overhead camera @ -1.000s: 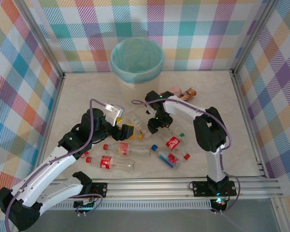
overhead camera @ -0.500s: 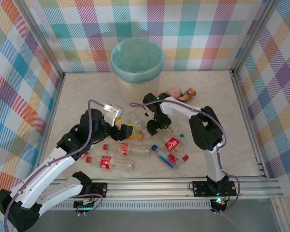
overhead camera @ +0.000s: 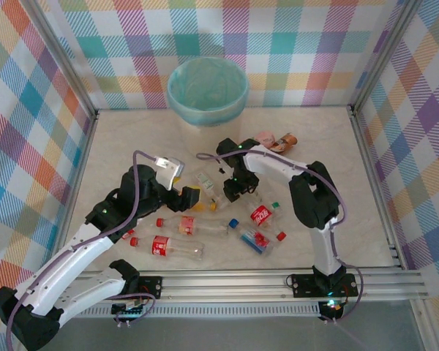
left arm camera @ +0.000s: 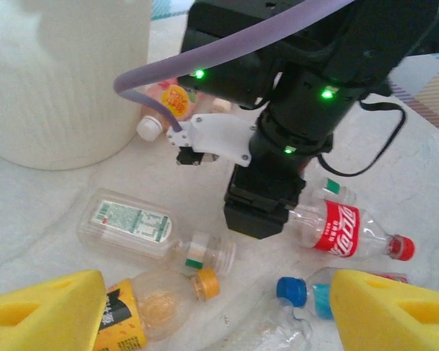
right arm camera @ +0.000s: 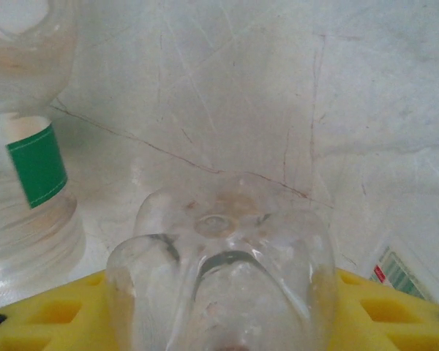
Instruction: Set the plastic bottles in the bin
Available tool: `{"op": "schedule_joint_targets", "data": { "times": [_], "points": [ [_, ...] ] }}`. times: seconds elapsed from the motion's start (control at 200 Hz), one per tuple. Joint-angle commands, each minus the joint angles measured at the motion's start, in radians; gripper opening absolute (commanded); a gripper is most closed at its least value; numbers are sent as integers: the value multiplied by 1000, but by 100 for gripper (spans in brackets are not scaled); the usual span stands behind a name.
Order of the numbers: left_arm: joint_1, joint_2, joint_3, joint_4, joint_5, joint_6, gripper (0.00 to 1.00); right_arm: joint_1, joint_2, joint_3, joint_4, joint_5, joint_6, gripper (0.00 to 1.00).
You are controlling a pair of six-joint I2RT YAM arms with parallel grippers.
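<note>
The cream bin with its teal liner stands at the back; its wall rises at the left. Bottles lie scattered mid-table. My right gripper is down at the table, its yellow fingers closed on the base of a clear bottle, the red-labelled one. My left gripper hovers open over the orange-yellow bottle and a blue-capped bottle, holding nothing. A clear bottle with a green-and-white label lies between the two grippers.
A pink bottle and a brown-orange one lie behind the right arm, near the bin. More red-labelled bottles and a blue-labelled one lie toward the front. Checked walls and metal frame rails enclose the table.
The right gripper has closed on the bottle's base. The left gripper has barely moved.
</note>
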Motion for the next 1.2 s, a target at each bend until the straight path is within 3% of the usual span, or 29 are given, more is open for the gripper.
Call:
{"op": "schedule_joint_targets", "data": {
  "times": [0.0,0.195,0.355,0.71,1.005,1.195],
  "points": [
    [-9,10,75,82,-80,11,81,8,-125,60,-47,28,10,54],
    [-8,88,202,96,-206,17,82,8,-245,145,-73,49,-12,54],
    [-6,221,392,45,-244,39,81,6,-299,319,-98,26,-45,52],
    [61,509,877,-37,-241,75,80,-12,-180,890,-59,35,-186,51],
    [163,761,1242,-166,-121,14,79,-41,-187,863,397,-6,-270,50],
    [200,894,1426,-253,-47,-20,78,-77,-115,925,565,-82,-278,50]
  ]
}}
